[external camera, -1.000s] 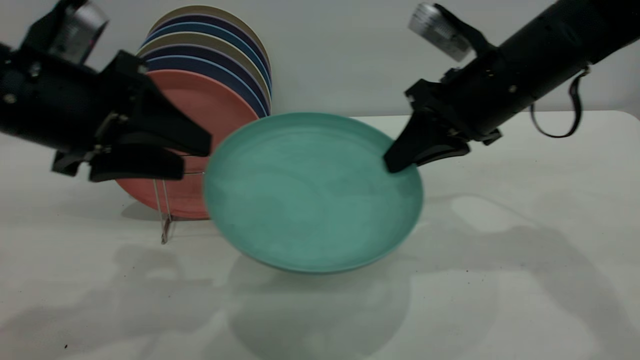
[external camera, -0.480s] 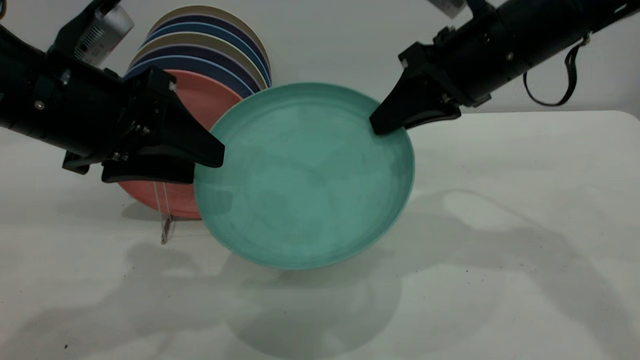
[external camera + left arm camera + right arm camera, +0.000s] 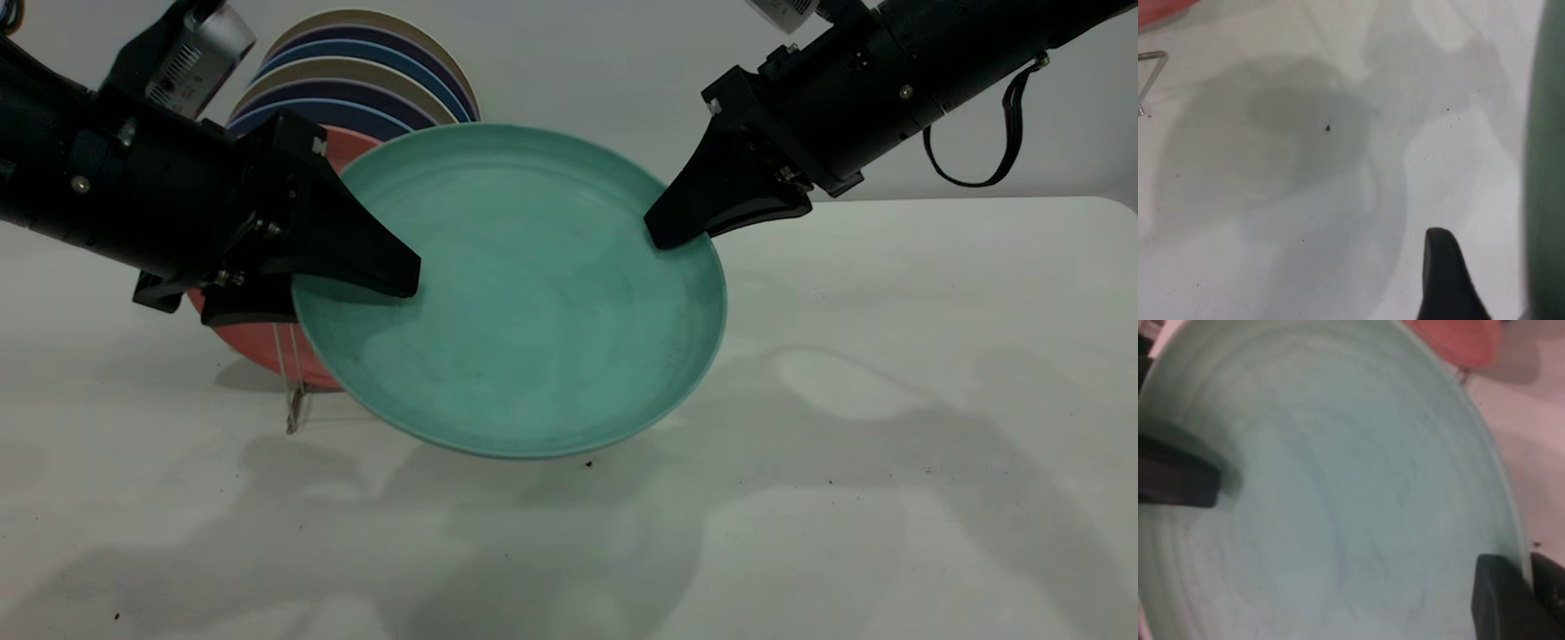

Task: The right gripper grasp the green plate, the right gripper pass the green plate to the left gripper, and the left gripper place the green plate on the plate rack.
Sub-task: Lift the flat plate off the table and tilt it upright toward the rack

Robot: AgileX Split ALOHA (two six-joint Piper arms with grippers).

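The green plate (image 3: 524,293) hangs tilted above the table, face toward the camera. My right gripper (image 3: 662,236) is shut on its upper right rim; in the right wrist view (image 3: 1525,583) the rim runs between its two fingers. My left gripper (image 3: 388,292) is open and straddles the plate's left rim: its upper finger lies over the plate's face, the lower one is hidden behind it. In the left wrist view one finger (image 3: 1445,280) stands apart from the plate's edge (image 3: 1545,167). The plate rack (image 3: 289,391) stands behind, left of the plate.
The rack holds a salmon-pink plate (image 3: 258,342) at the front and several dark blue and beige plates (image 3: 373,80) behind it. The white table (image 3: 889,444) stretches out to the right and front. A black cable loop (image 3: 1005,133) hangs from the right arm.
The right gripper has lifted the green plate and carried it left. The left gripper has moved right, and its fingers now stand on either side of the plate's left rim.
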